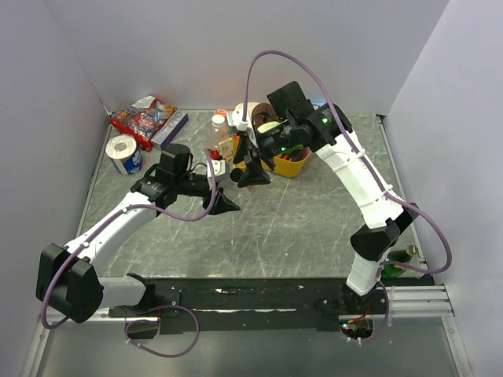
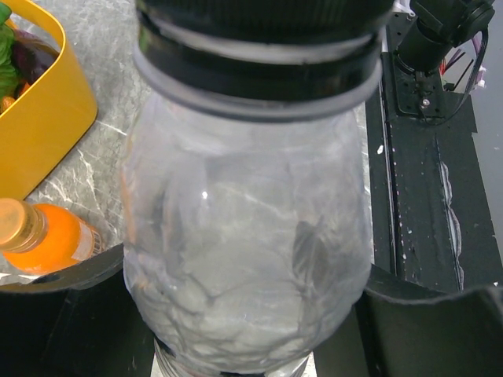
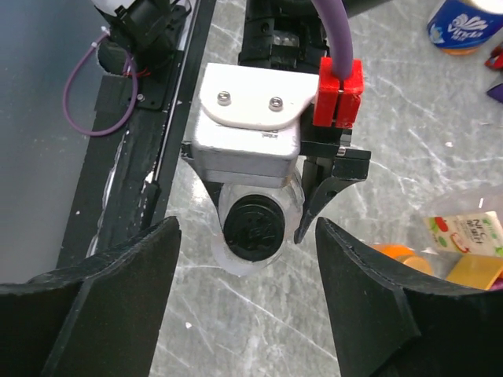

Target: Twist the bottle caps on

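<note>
Well, the whole thing sits in a plain booth: pale walls (image 1: 196, 47) close off the back and both sides, and the counter (image 1: 299, 228) is a grey marbled slab run through with white veins. A black rail (image 1: 259, 290) runs along the near edge at 6 o'clock, where both arms are bolted.

Taking the counter's middle as the centre of the dial, the clutter keeps to the far rim. A red snack packet (image 1: 145, 118) lies in the corner at 11 o'clock, with a blue-and-white roll (image 1: 124, 153) just nearer at 10. A yellow bowl (image 1: 291, 161) stands at about 12 to 1 o'clock. A green glass bottle (image 1: 402, 255) lies at the right edge near 4 o'clock, beside the right arm's base.

Both arms reach in and meet just short of 12 o'clock. The left pincer (image 1: 222, 192) is pinching the clear greyish bottle (image 2: 247, 236), a black finger pressed to each side of its crumpled body. The black cap (image 3: 251, 228) sits on that bottle's neck; how far it is threaded on I cannot tell. The right pincer (image 1: 251, 171) hangs above that cap with its jaws spread wide, one on either side and neither touching it.

Near the held bottle, towards the bowl, lies the orange bottle (image 2: 55, 239) with a gold cap (image 2: 16, 222) at its neck. Close by is the labelled bottle (image 3: 464, 236), its body clear.
</note>
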`<state>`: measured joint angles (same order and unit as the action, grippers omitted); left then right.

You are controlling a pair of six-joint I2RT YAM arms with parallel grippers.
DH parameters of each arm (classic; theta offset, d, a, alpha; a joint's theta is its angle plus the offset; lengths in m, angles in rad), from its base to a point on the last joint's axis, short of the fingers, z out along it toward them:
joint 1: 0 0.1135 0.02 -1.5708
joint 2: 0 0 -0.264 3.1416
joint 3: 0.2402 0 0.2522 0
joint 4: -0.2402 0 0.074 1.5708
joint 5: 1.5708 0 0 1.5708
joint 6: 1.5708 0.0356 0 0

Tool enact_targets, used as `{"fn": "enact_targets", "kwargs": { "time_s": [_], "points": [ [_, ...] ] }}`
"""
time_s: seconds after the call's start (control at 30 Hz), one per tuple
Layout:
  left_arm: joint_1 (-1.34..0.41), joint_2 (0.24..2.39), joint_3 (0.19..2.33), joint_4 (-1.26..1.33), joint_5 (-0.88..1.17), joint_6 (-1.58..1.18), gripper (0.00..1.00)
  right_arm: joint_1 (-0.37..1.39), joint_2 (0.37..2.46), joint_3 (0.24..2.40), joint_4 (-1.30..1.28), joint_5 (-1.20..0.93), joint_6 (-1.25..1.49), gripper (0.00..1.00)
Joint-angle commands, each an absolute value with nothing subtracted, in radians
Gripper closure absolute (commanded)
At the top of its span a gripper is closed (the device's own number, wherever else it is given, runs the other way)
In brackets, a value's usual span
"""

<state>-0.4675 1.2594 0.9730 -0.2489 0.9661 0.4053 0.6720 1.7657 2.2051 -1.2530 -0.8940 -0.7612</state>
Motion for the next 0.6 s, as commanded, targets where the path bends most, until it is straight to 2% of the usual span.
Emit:
{"fn": "enact_targets", "kwargs": {
  "time_s": [0.0, 0.23, 0.43, 0.53, 0.57],
  "points": [
    [-0.471, 1.259, 1.014, -0.195, 0.982, 0.416, 0.99, 0.680, 1.767, 2.226, -1.255, -0.931, -0.773, 0.27],
    [-0.471, 1.264, 1.012, -0.187, 0.979, 0.410, 0.99, 0.680, 1.793, 2.249, -1.267, -0.953, -0.765, 0.44],
    [-0.472, 1.266, 1.006, -0.166, 0.974, 0.396, 0.99, 0.681, 1.796, 2.218, -1.252, -0.954, -0.741, 0.45],
    [-0.471, 1.262, 0.996, -0.138, 0.963, 0.374, 0.99, 0.683, 1.799, 2.203, -1.229, -0.940, -0.712, 0.57],
    [-0.471, 1.259, 0.989, -0.120, 0.960, 0.367, 0.99, 0.681, 1.808, 2.206, -1.229, -0.936, -0.701, 0.65]
  ]
}}
